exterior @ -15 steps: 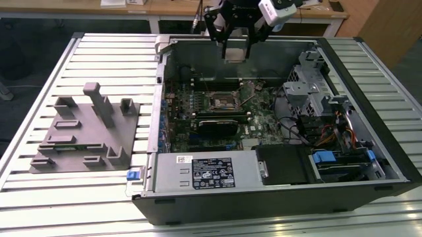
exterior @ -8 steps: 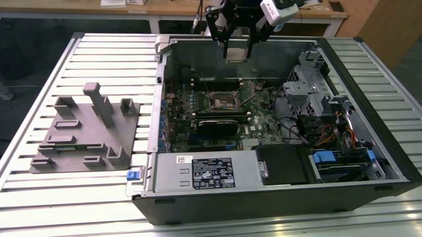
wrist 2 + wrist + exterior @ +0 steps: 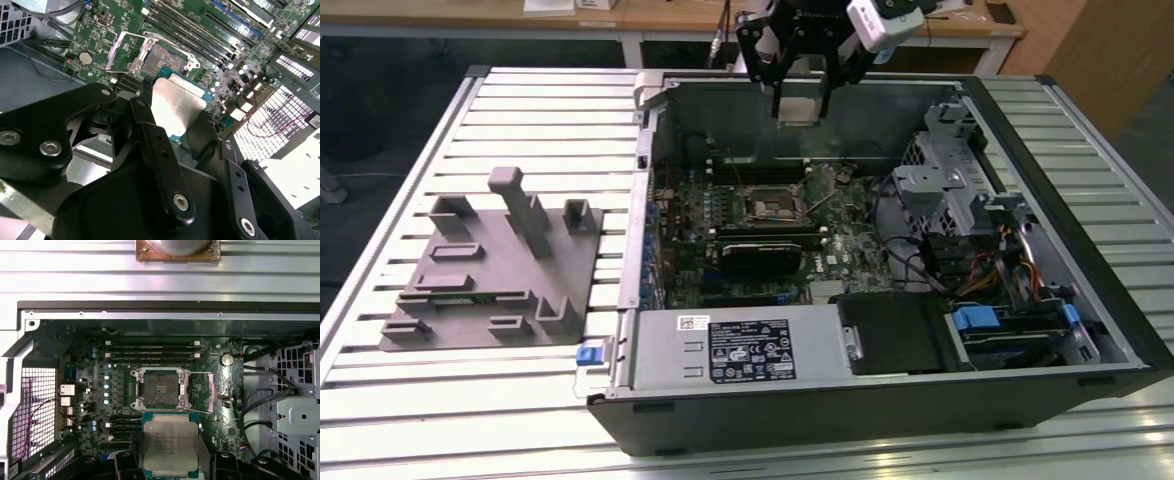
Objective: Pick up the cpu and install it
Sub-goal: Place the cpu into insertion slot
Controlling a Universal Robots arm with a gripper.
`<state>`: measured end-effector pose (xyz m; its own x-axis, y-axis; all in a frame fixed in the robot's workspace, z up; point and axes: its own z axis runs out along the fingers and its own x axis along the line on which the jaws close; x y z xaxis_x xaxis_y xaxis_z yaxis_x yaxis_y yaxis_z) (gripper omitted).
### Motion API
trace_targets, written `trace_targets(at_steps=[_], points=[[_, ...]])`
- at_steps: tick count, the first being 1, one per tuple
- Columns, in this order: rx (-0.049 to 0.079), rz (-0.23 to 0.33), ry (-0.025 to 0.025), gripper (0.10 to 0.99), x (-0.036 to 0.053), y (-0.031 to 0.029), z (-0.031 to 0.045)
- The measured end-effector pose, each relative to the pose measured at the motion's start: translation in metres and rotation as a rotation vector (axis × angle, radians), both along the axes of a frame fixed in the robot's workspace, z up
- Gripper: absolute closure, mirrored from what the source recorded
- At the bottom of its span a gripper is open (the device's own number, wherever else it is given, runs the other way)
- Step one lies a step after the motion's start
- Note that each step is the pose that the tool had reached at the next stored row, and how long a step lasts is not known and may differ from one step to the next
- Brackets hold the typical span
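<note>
My gripper (image 3: 798,108) hangs over the far wall of the open computer case (image 3: 1067,300), shut on the cpu (image 3: 798,114). Both wrist views show the cpu, a small square chip with a pale silvery top (image 3: 170,445) on a green edge (image 3: 176,102), clamped by its two sides between the black fingers (image 3: 150,135). The motherboard socket (image 3: 159,389) lies below, a short way from the chip, and its contact field (image 3: 164,56) is uncovered. In the exterior view the socket (image 3: 769,205) sits mid-board, nearer the camera than the gripper.
A grey fixture (image 3: 487,270) with upright posts lies on the slatted table at the exterior view's left. Inside the case are a grey box with a white label (image 3: 734,345), a metal drive cage (image 3: 961,190), memory slots (image 3: 150,351), a black card (image 3: 767,252) and loose cables (image 3: 1014,270).
</note>
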<state>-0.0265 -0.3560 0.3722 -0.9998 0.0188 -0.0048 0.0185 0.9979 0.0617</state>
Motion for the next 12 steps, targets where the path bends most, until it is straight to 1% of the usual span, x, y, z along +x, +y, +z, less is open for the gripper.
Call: trace_targets(at_steps=[3,6,12], points=[[0.000,-0.016,-0.0001,0.557,0.0000,0.0001,0.0000],[-0.001,-0.043,-0.0005,0.557,0.0000,0.0002,-0.0001],[-0.002,-0.132,-0.0011,0.557,0.0000,0.0002,-0.0002]])
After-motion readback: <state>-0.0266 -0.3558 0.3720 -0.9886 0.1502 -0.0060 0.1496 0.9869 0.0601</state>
